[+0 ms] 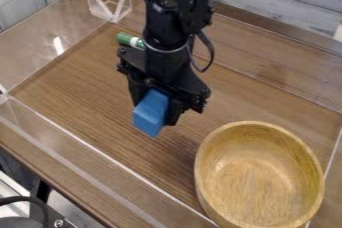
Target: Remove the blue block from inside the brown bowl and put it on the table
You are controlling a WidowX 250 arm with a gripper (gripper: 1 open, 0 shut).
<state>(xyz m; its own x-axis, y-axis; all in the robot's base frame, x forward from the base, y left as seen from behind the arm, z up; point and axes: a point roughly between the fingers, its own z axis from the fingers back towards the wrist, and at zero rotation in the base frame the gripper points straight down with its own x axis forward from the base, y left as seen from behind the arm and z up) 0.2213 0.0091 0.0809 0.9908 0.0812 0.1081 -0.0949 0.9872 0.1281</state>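
On the table (80, 82), left of centre in the camera view, you see the black arm reaching straight down with its gripper (158, 104) clenched on the blue block (154, 113). The block hangs tilted from the jaws, its upper end hidden between them and its lower end pointing toward the near-left; you cannot tell from this angle whether its lower corner touches the wood. It is outside the bowl (261, 176), which sits apart at the lower right with nothing in it, its pale grain plainly showing. Behind the arm, a green (124, 41) marker with a white cap lies at the left of the wrist, plainly visible. Clear acrylic walls (80, 157) run around the table's edge, and a folded clear piece (110, 8) stands at the far side.
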